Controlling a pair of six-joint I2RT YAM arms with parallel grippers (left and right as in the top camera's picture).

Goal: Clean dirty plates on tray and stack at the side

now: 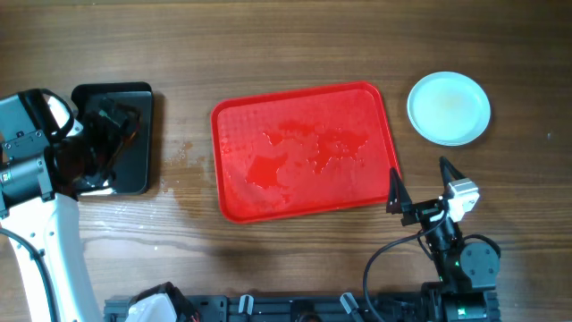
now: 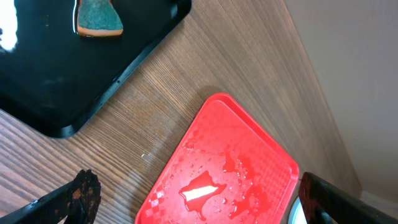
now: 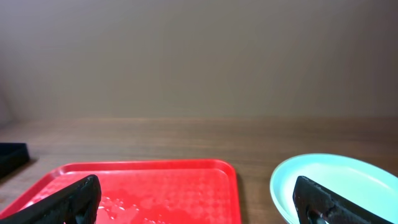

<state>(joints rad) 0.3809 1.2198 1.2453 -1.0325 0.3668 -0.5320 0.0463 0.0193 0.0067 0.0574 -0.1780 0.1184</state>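
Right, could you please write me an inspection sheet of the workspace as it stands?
Surface: wooden table, water spots left of the red tray.
Job's things: red tray wet, nothing on it; one plate on the table to its right.
Clutter: black tray holding a sponge.
Grippers: left pincer open, empty, by the black tray; right pincer open, empty.
Cables: black cable beside the right arm.
Surroundings: plain wall.
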